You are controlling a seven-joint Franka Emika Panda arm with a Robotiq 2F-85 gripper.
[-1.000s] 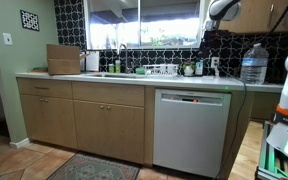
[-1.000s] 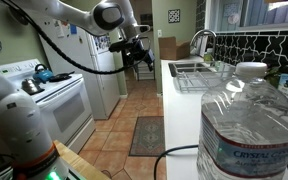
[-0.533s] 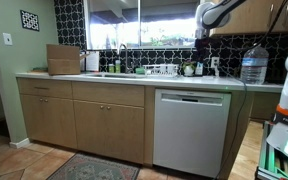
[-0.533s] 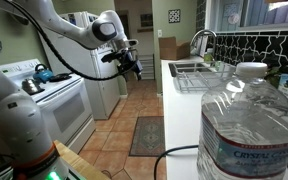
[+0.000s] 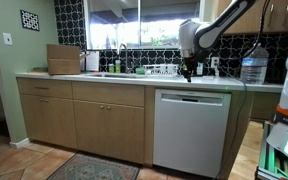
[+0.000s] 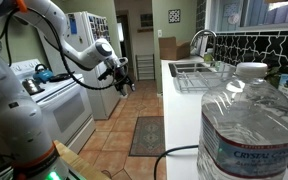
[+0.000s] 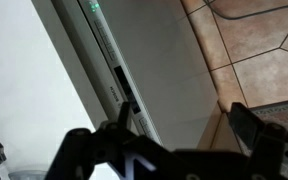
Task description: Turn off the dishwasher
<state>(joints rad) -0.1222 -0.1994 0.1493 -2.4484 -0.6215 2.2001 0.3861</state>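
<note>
The white dishwasher [image 5: 191,132] sits under the front edge of the worktop [image 5: 104,77], toward the end where a large water jug [image 5: 254,63] stands, with light wooden cabinet doors [image 5: 84,122] beside it along the rest of that edge. Its dark control strip [image 5: 191,98] runs just below the worktop's front edge. In an exterior view the claw [image 5: 187,72] hangs from the arm right at that front edge, above the dishwasher's top and near the faucet [image 5: 122,55] side of the jug. In an exterior view the claw [image 6: 122,82] is out in front of the worktop's long edge [image 6: 168,110], over the tiled floor [image 6: 134,110]. The wrist view looks down the dishwasher's front [image 7: 174,70] past the control strip [image 7: 119,85], where a small green light [image 7: 94,8] shows. The claw [image 7: 159,128] is released, its dark fingers [image 7: 259,140] spread wide with nothing between them, not touching the door.
</note>
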